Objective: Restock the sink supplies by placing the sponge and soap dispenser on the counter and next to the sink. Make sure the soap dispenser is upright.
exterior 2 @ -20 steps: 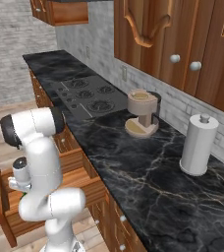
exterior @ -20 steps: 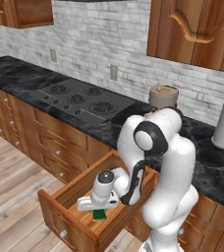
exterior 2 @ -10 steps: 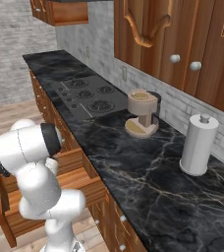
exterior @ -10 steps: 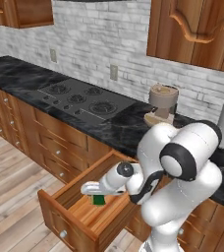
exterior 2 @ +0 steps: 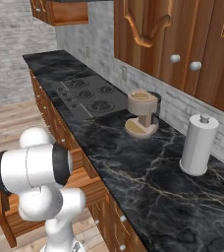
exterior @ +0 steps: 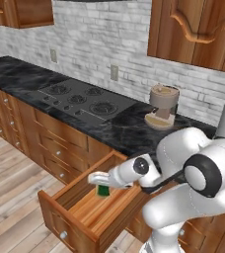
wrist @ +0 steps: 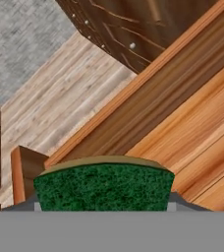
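Sideways over the open drawer (exterior: 80,212), the hand (exterior: 100,184) grips the sponge (exterior: 103,190).

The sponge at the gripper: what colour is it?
The sponge is dark speckled green with a thin yellowish layer on top, best seen in the hand view.

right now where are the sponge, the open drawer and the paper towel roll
sponge (wrist: 103,187): hand view, on its green face
open drawer (exterior: 60,217): left base view, on its front panel
paper towel roll (exterior 2: 197,147): right base view, on its white side
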Available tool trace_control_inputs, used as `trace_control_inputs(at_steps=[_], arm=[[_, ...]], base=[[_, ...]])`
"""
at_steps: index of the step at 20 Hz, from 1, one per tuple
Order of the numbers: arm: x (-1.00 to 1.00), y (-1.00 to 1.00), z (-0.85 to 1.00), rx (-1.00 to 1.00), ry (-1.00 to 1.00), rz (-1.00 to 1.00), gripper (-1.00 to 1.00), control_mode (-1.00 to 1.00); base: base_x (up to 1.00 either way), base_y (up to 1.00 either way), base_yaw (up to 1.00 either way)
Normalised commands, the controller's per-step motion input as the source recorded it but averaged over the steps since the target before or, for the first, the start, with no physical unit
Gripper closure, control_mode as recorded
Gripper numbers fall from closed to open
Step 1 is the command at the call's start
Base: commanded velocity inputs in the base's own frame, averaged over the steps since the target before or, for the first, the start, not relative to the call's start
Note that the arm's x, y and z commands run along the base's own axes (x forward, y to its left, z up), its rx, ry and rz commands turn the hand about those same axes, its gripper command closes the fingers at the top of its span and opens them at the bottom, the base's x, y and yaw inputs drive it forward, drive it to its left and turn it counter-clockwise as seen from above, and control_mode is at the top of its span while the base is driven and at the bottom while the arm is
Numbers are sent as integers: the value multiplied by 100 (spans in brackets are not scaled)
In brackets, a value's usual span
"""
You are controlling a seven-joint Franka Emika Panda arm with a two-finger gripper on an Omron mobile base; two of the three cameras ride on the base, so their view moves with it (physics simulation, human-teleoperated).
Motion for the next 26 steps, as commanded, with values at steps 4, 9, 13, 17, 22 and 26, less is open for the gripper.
trace_control_inputs(at_steps=[4,9,13,17,22,26], arm=[[0,46,100,-5,11,-28,100,-100],[0,49,100,-6,14,-30,100,-100],[0,52,100,-7,17,-29,100,-100],[0,57,100,-5,24,-29,100,-100],[0,63,100,-3,33,-26,100,-100],[0,63,100,-2,38,-26,100,-100]], base=[[0,0,0],[0,0,0],[0,0,0],[0,0,0],[0,0,0],[0,0,0]])
